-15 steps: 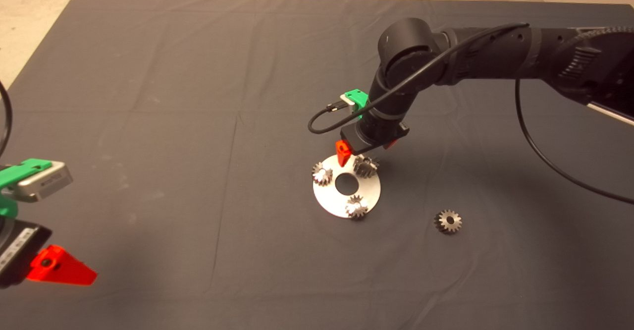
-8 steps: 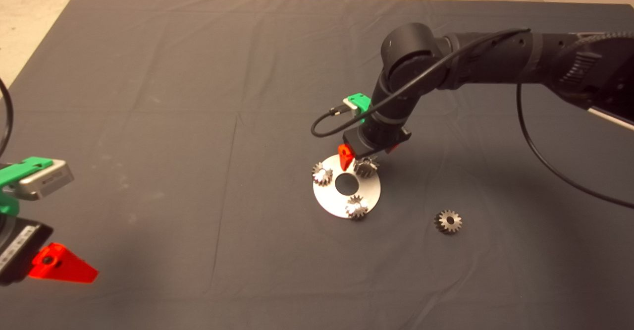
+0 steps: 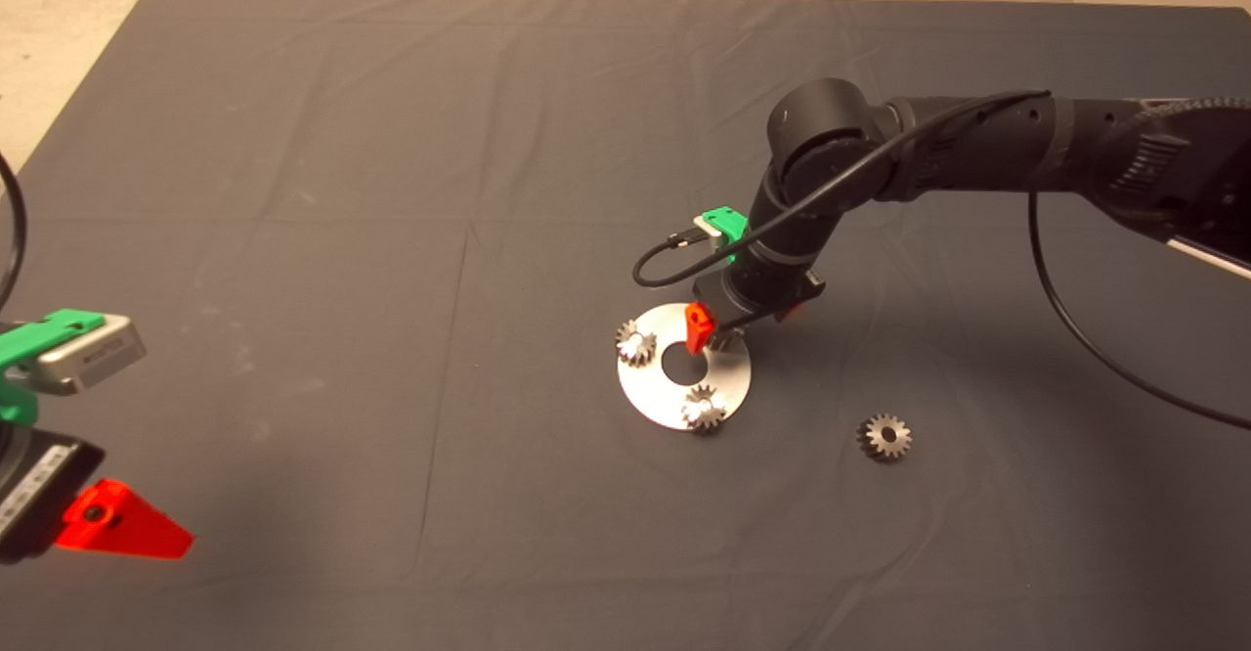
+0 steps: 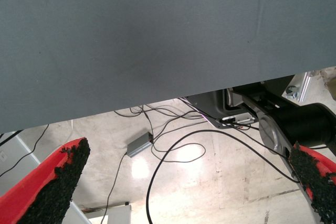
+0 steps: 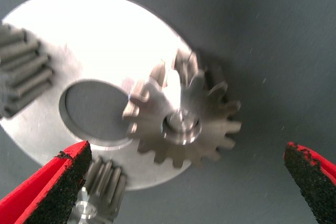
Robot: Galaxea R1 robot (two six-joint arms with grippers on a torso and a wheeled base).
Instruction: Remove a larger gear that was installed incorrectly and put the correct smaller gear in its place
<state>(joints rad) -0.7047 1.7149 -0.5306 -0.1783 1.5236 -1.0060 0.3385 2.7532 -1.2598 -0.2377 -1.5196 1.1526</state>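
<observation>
The larger gear (image 5: 184,119) sits on a pin at the edge of a silver disc (image 5: 105,40). In the head view only a sliver of it (image 3: 729,341) shows under my right gripper (image 3: 740,323). That gripper is open, low over the gear, with one red finger on each side and not touching it. The smaller gear (image 3: 884,436) lies alone on the mat, to the right of the disc (image 3: 665,407). My left gripper (image 3: 103,526) is parked at the lower left edge, open and empty.
Two shinier gears (image 3: 636,343) (image 3: 704,409) sit on the disc around its centre hole (image 3: 683,364); both also show in the right wrist view (image 5: 21,72) (image 5: 100,192). The left wrist view shows the mat's edge, floor and cables (image 4: 173,150).
My right gripper has come down and a little to the right, from beside the larger gear to over it, covering most of it in the head view. The left arm has not moved.
</observation>
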